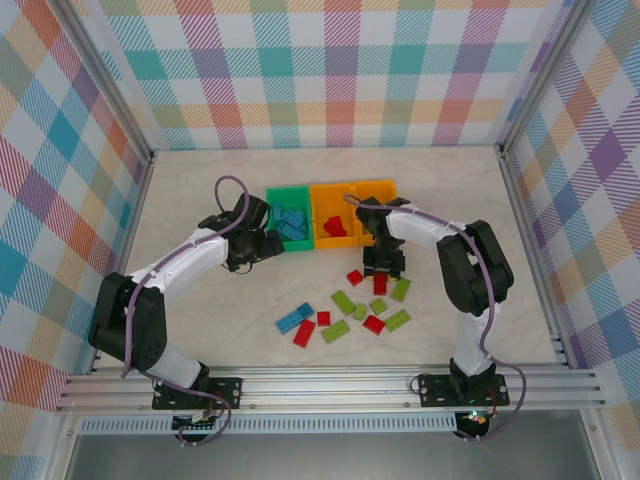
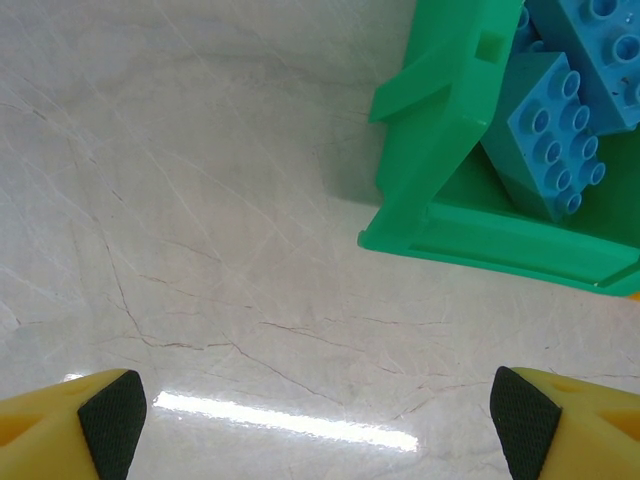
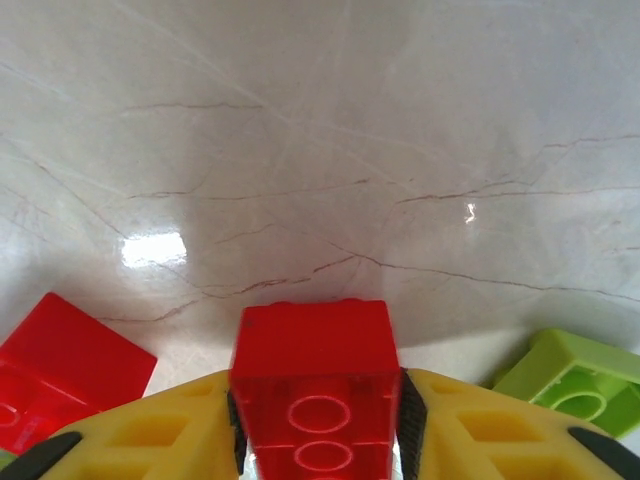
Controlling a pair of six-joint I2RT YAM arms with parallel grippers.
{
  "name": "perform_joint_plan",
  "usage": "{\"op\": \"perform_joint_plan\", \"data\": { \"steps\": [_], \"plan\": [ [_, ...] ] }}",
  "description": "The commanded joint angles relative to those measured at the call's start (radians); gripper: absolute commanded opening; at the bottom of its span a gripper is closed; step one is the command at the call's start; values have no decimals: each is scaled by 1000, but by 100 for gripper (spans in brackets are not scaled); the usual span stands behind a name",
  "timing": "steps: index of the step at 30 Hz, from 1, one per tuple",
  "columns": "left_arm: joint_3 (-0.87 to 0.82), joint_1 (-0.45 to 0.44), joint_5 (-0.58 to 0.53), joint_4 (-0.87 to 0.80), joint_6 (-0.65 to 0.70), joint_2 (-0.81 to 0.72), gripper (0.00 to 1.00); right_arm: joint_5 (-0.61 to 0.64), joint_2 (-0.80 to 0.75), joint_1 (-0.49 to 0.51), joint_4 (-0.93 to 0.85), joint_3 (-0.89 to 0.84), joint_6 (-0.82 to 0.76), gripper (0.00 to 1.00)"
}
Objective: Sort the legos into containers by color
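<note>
In right claw (image 3: 320,432), red lego (image 3: 314,350)

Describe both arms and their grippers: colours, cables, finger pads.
The left arm and right arm are black and white links, each trailing a lilac cable. The left gripper and right gripper have yellow fingers with black pads.

A pale, marble-veined table (image 1: 190,190) lay enclosed by pastel plaid walls (image 1: 340,70) on the left, right and far sides. A grey metal rail (image 1: 330,385) ran along its near edge.
</note>
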Motion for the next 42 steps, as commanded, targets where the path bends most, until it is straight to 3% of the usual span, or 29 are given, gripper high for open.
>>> {"op": "perform_joint_plan", "data": {
  "steps": [1, 5, 13, 24, 32, 37, 38, 40, 42],
  "plan": [
    [32, -10, -17, -19, 8, 6, 92, -19, 16, 2, -3, 30, 6, 37],
    [32, -10, -29, -25, 8, 1, 91, -14, 5, 1, -31, 49, 4, 28],
    [32, -10, -20, -15, 8, 6, 92, -5, -54, -8, -116, 285, -10, 27],
    [4, -12, 1, -8, -6, -9, 92, 18, 254, -30, -213, 884, -73, 28],
    [-6, -13, -3, -13, -18, -27, 92, 32, 427, -34, -220, 1076, -58, 29],
    [-3, -13, -5, -21, -18, -30, 92, 14, 484, -36, -221, 1144, -56, 38],
    [-2, -13, -6, -22, -17, -32, 92, 12, 490, -36, -225, 1152, -59, 45],
    [-5, -12, -7, -24, -17, -34, 92, 5, 495, -36, -241, 1159, -64, 68],
    [-6, -13, -8, -24, -18, -36, 92, -7, 482, -34, -251, 1152, -71, 74]
  ]
}}
